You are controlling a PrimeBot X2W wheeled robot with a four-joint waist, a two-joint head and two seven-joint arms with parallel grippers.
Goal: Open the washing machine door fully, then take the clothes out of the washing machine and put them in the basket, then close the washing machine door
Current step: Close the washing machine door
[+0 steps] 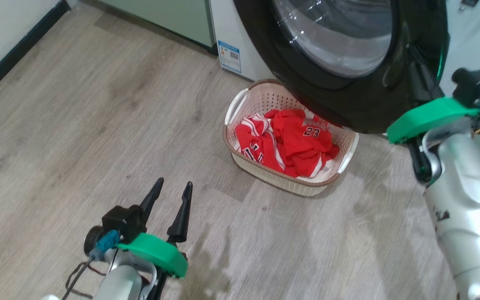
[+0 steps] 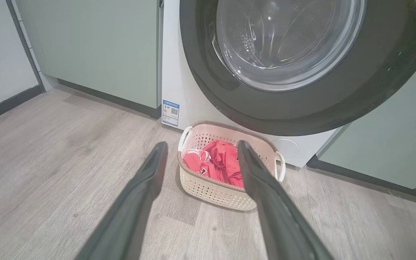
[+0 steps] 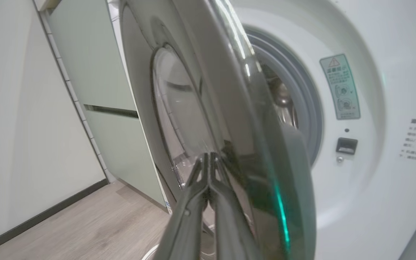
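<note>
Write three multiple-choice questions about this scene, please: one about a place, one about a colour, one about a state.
1. Where do the clothes lie?
A. on a chair
B. in the basket
C. on a shelf

2. What colour are the clothes?
A. blue
B. yellow
C. red

3. How does the washing machine door stand?
A. shut flat
B. partly open
C. taken off

Answers:
1 B, the head view shows them heaped inside the basket.
2 C, they are bright red with white trim.
3 B, the right wrist view shows the grey gasket past the door's edge.
</note>
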